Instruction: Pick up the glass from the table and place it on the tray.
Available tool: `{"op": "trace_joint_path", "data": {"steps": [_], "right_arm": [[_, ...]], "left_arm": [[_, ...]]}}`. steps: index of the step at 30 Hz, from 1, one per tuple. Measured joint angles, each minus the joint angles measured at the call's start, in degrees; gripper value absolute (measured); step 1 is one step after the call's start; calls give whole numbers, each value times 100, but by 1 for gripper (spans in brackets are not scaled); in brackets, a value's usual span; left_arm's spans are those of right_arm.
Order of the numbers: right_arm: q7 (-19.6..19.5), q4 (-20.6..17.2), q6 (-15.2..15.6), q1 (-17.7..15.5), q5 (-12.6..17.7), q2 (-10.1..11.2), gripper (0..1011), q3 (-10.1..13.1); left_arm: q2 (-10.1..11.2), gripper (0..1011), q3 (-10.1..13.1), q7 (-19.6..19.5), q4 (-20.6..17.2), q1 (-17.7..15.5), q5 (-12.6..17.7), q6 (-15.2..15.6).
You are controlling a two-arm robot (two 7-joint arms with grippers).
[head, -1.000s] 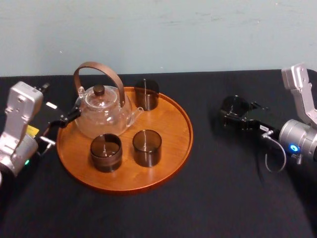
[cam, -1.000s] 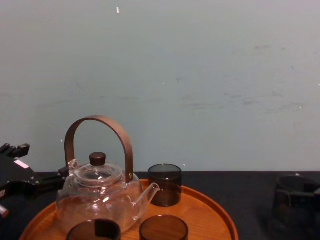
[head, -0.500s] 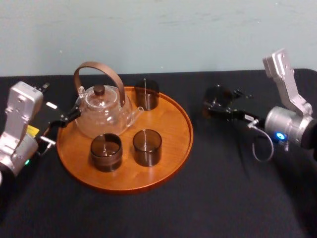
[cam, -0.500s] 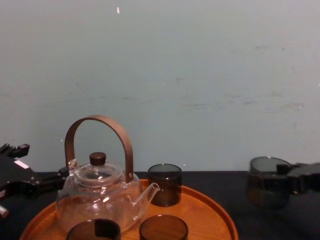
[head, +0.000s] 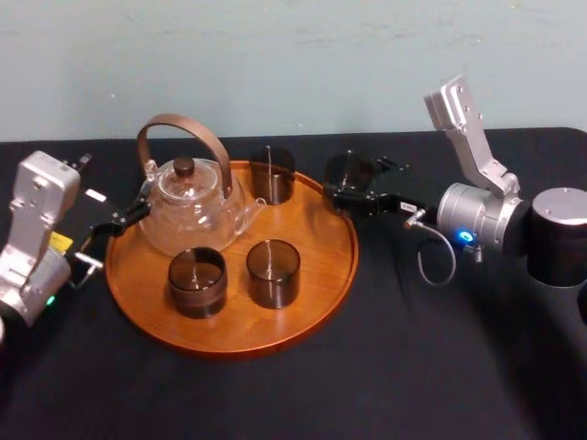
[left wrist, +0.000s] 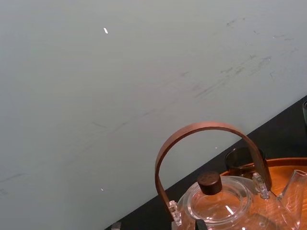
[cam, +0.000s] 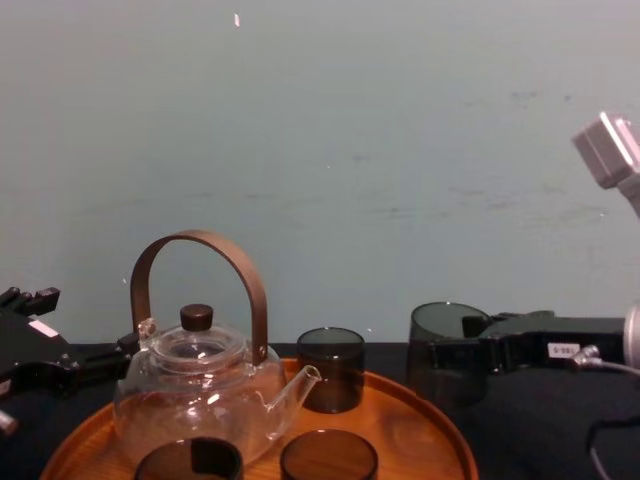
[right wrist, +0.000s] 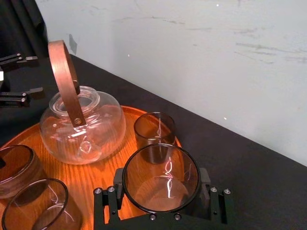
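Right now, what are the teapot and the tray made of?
Tray: looks like wood, smooth orange-brown with grain lines. Teapot: likely clear glass, shiny; the tray shows through it. Its handle: brown, maybe wood, hard to tell.

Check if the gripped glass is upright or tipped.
Upright: the glass in the right hand has its rim up, level. The left hand is beside the teapot.

The glass, a smoky dark tumbler, stands upright and is held off the table. It is pinched between the fingers of the right claw, right at the far right rim of the tray. The tray is round, orange-brown wood with a low raised rim, and lies flat on the black matte table.
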Motion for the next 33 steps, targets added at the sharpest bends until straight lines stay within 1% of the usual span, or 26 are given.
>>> {"op": "trace_joint_path", "data": {"steps": [10,33], "right_arm": [[57,193,-43,86,-2,-92,918,-97],[199,612,-173,251,-1,-257,918,-212]], "left_arm": [[0,1001,0,0,0,0,0,0],[0,1001,0,0,0,0,0,0]]}}
